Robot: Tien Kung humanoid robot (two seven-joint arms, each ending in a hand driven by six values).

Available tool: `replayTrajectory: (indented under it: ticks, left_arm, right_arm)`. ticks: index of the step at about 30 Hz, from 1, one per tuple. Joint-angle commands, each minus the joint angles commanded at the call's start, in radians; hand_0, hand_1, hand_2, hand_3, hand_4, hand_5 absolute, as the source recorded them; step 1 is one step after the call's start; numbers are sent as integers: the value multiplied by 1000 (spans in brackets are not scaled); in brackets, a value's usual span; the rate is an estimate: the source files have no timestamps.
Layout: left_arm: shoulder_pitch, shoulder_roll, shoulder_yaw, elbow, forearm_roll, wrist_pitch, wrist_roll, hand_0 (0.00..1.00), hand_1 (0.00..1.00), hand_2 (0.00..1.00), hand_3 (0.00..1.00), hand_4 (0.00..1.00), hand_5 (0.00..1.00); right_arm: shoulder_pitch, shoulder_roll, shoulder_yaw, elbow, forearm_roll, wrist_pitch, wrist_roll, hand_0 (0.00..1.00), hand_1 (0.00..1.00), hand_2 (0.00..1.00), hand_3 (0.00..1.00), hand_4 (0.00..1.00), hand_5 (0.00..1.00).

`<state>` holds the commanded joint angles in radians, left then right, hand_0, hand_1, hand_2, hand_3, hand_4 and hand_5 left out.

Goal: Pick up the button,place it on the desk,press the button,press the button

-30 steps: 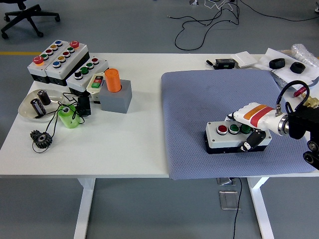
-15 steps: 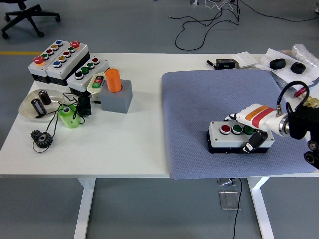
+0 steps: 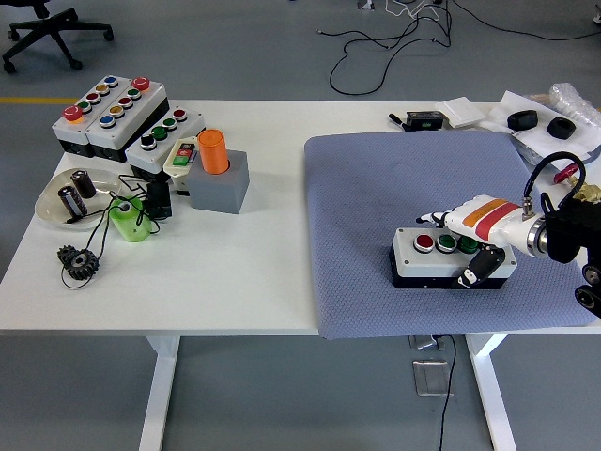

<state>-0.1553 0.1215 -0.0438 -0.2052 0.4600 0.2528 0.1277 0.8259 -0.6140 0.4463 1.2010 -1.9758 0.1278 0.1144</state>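
A white-topped button box (image 3: pixel 423 261) with a black base and red, green and dark buttons lies on the blue-grey mat (image 3: pixel 376 178) at the right of the table. My right hand (image 3: pixel 447 248), white with an orange and red stripe, reaches in from the right edge and is shut on the box's right end. Its thumb (image 3: pixel 470 274) lies against the front face and its fingers (image 3: pixel 430 218) reach along the back edge. My left arm does not show.
Several larger button boxes (image 3: pixel 108 113) stand at the far left. Near them are a grey block (image 3: pixel 223 188) with an orange cylinder (image 3: pixel 213 150), a bowl (image 3: pixel 49 209), a green piece (image 3: pixel 127 224) and a black gear (image 3: pixel 77 261). Small black and white items (image 3: pixel 521 119) sit at the far right corner.
The right hand and the button box have shifted slightly to the right on the mat. The fingers now show further past the box's back edge.
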Motion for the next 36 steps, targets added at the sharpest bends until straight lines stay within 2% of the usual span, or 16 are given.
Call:
replayTrajectory:
  ticks: [4, 5, 10, 11, 16, 17, 22, 23, 36]
  left_arm:
    - [0, 0, 0, 0, 1, 0, 0, 605, 521, 475, 470, 284, 981]
    - [0, 0, -1, 0, 1, 0, 0, 605, 521, 474, 470, 284, 982]
    - [2, -1, 1, 1, 0, 0, 1, 605, 521, 474, 470, 284, 982]
    - [3, -1, 1, 1, 0, 0, 1, 604, 521, 475, 470, 283, 980]
    - [5, -1, 5, 1, -2, 0, 1, 604, 521, 475, 470, 283, 980]
    - [6, -1, 6, 1, -3, 0, 1, 604, 521, 475, 470, 283, 980]
    - [7, -2, 8, 1, -3, 0, 2, 604, 521, 475, 470, 283, 980]
    - [7, -2, 7, 1, -3, -1, 1, 604, 521, 477, 470, 283, 980]
    - [3, -1, -2, 0, 4, -1, 1, 603, 521, 476, 470, 284, 979]
  right_arm:
    - [-3, -3, 6, 5, 9, 7, -1, 491, 526, 805, 998, 913, 150]
    - [-4, -4, 7, 8, 12, 9, -2, 546, 604, 882, 998, 931, 168]
    - [-14, -7, 21, 14, 33, 22, -4, 546, 604, 882, 998, 931, 168]
    - [-16, -7, 23, 14, 36, 23, -4, 654, 684, 926, 998, 937, 174]
    - [-26, -15, 32, 25, 79, 35, -2, 654, 684, 926, 998, 937, 174]
    - [-29, -17, 35, 28, 86, 38, -3, 826, 831, 958, 998, 946, 187]
    - [-36, -20, 43, 31, 107, 38, -1, 826, 831, 958, 998, 946, 187]
    - [-37, -22, 44, 32, 115, 36, 1, 896, 877, 981, 998, 952, 184]
    - [-57, -54, 98, 105, 218, 51, 1, 922, 894, 997, 998, 966, 199]
